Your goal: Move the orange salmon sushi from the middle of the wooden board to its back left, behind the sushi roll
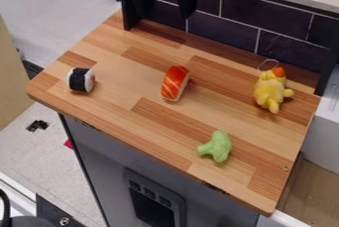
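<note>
The black gripper hangs at the top edge, left of centre, in front of the dark tiled wall. It stands open, with tiles visible between its fingers and nothing held. Below it, an orange-and-white salmon sushi lies mid-table, the nearest object. A black-and-white sushi roll is at the left of the wooden top. The yellow plush chicken, with an orange part and a metal ring, lies at the right near the wall. Green toy broccoli sits near the front edge, right of centre.
The wooden worktop bears the toys. Dark tiles rise along its back edge, with a black upright at the right. A grey cabinet front drops below the front edge. A white box-like surface adjoins the right side.
</note>
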